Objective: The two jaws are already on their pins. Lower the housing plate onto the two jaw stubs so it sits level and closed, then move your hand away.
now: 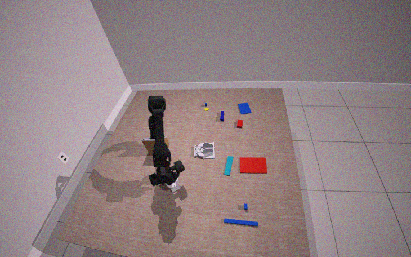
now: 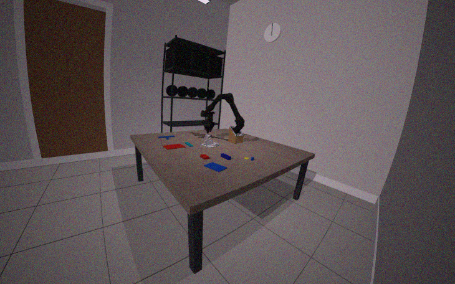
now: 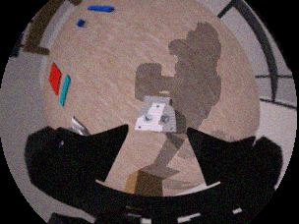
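The housing plate [image 1: 173,184] [image 3: 156,111], white with two round features, lies below my gripper, with a grey part along its far edge. My gripper [image 2: 208,131] [image 3: 157,129] is open and empty; the plate shows ahead of and between the fingertips in the wrist view, apart from them. The white and grey jaw assembly [image 1: 204,150] [image 2: 209,144] lies on the table, right of the gripper in the top view. Its stubs and pins are too small to make out. Its edge [image 3: 79,126] shows beside the left finger in the wrist view.
A wooden block [image 1: 148,146] [image 2: 235,137] [image 3: 148,182] stands near the arm. A teal strip [image 1: 228,165], a large red plate [image 1: 253,165], a blue bar [image 1: 241,222], a dark blue block [image 1: 222,115], a red block [image 1: 239,123] and a blue plate [image 1: 244,108] lie around the assembly.
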`<control>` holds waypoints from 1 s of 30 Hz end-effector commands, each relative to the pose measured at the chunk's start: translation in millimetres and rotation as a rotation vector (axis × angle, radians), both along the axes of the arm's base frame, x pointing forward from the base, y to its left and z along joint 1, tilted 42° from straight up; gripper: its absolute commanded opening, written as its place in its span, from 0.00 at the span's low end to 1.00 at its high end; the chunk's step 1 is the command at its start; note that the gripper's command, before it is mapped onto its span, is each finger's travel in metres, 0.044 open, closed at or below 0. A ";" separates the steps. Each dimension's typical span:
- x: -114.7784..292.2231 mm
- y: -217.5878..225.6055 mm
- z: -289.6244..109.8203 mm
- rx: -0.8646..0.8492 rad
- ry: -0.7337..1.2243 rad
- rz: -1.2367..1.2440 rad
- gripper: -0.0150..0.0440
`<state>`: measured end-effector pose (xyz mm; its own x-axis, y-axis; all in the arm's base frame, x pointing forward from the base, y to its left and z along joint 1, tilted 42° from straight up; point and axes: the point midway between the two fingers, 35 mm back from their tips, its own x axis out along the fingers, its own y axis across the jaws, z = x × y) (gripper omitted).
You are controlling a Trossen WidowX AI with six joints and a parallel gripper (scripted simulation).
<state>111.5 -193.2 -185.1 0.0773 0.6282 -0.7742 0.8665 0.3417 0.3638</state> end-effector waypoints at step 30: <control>4.8 29.4 -33.1 0.014 0.001 -0.010 1.00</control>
<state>116.0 -165.9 -217.1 0.0789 0.6344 -0.7689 0.8676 0.3361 0.3664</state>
